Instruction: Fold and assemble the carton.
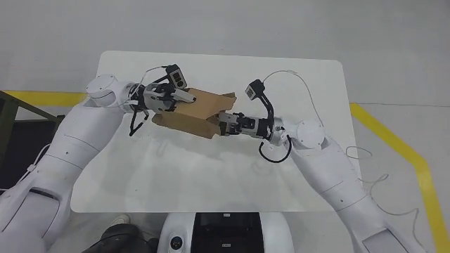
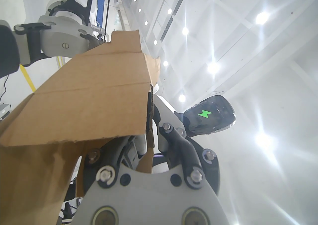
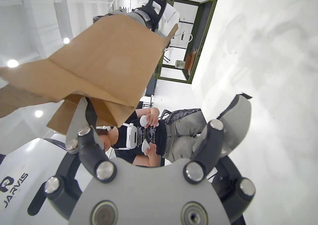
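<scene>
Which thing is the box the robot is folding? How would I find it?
Find the big white table. Over its middle, the carton hangs between the left gripper and the right gripper. It is the only brown cardboard thing there, creased, with loose flaps.

The carton (image 1: 200,112) was plain brown cardboard. The counter (image 1: 211,176) was white. Both the left hand (image 1: 188,97) and the right hand (image 1: 219,122) were pale grey with black links and silver screws. The floor (image 1: 70,14) was light grey, marked with a yellow stripe (image 1: 394,137) beyond the counter's right edge.
</scene>
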Robot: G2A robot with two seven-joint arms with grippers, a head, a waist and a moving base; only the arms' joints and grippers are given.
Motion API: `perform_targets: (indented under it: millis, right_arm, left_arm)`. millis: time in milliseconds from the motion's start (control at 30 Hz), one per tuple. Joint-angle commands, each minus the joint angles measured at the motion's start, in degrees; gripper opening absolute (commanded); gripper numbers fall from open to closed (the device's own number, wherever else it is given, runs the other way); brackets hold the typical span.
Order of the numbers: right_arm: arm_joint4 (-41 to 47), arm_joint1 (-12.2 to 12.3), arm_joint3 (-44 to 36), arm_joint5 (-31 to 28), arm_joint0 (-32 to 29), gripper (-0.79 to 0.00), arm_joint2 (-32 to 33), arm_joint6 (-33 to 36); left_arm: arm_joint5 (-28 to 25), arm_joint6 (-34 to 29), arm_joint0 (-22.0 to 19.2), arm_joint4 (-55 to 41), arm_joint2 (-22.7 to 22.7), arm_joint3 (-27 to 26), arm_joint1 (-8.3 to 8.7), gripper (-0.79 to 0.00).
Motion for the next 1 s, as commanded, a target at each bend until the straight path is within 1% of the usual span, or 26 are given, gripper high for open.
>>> perform_targets:
  millis: [0,167,233,367,433,500,633,800,967]
  right_arm:
    - [0.5,0.2,-0.3,-0.1,-0.3,0.000,0.8,0.1]
    - [3.3,0.5,-2.0,-1.4,-1.4,0.000,2.7,1.4]
    - [7.4,0.7,-3.2,-2.6,-2.3,0.000,3.6,4.1]
    - [13.6,0.9,-4.9,-3.2,-3.7,0.000,4.8,8.8]
    - [16.5,0.9,-5.3,-2.6,-4.3,0.000,4.9,10.8]
    - [19.2,0.9,-5.5,-2.2,-4.7,0.000,4.7,12.7]
    - [22.2,0.6,-5.7,-3.1,-5.0,0.000,4.2,14.2]
    - [23.1,0.1,-5.1,-4.7,-4.2,0.000,3.3,13.9]
    - [22.0,-0.2,-3.6,-6.8,-3.3,0.000,3.4,11.8]
  left_arm:
    - [-0.1,0.0,0.2,0.0,0.0,0.2,0.08,-0.785]
    - [-1.1,0.0,0.4,0.8,-0.4,1.8,0.23,-0.785]
    - [-1.9,0.3,0.3,1.6,-0.9,3.4,0.19,-0.785]
    - [-2.8,2.8,0.4,1.9,-1.4,4.7,-0.19,-0.785]
    - [-2.8,4.7,0.7,1.0,-1.8,5.1,-0.47,-0.785]
    - [-4.0,8.0,0.8,1.7,-2.2,5.6,-0.70,-0.785]
    - [-5.1,11.9,1.5,3.7,-2.5,4.8,-0.96,-0.785]
    - [-5.0,13.6,2.7,7.9,-2.1,1.7,-1.13,-0.785]
    - [-3.7,12.5,4.2,8.8,-2.1,-0.8,-1.33,-0.785]
